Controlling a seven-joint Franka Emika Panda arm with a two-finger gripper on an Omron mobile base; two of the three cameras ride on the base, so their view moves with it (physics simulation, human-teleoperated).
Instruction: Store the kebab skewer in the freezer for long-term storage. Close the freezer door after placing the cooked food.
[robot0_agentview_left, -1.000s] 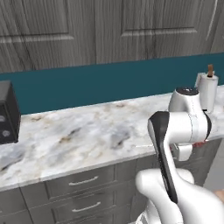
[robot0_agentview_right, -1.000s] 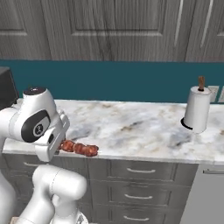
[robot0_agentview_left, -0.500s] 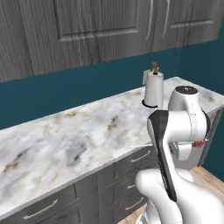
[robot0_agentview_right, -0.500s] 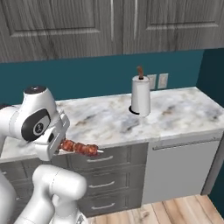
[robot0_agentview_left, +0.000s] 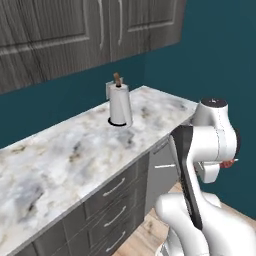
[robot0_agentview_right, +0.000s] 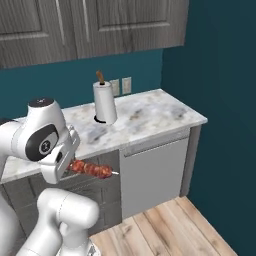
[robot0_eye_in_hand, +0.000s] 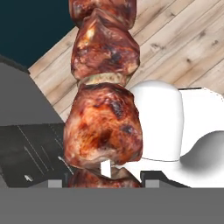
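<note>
The kebab skewer (robot0_agentview_right: 93, 170), a pale stick threaded with red-brown meat chunks, is held level in front of the lower cabinets, its tip pointing right. My gripper (robot0_agentview_right: 69, 166) is shut on its middle, under the white hand. In the hand view the chunks (robot0_eye_in_hand: 104, 127) rise up the middle from between the two dark fingertips (robot0_eye_in_hand: 55, 183), over wooden floor. In the left base view a bit of the skewer's red meat (robot0_agentview_left: 228, 163) peeks out at the right of my arm and its pale stick end at the left. The freezer and the freezer door are out of view.
A marble counter (robot0_agentview_right: 150, 112) ends at the right by a teal wall (robot0_agentview_right: 215, 100). A paper towel roll (robot0_agentview_right: 105, 102) stands on it. Below are a dishwasher front (robot0_agentview_right: 152, 175) and drawers (robot0_agentview_left: 107, 200). Grey upper cabinets (robot0_agentview_left: 75, 30) hang above, and wooden floor (robot0_agentview_right: 170, 225) lies at the right.
The whole picture has shifted: the base has moved, so the counter and paper towel roll slide left and the counter's right end, wall and floor come in. The skewer stays in the shut gripper.
</note>
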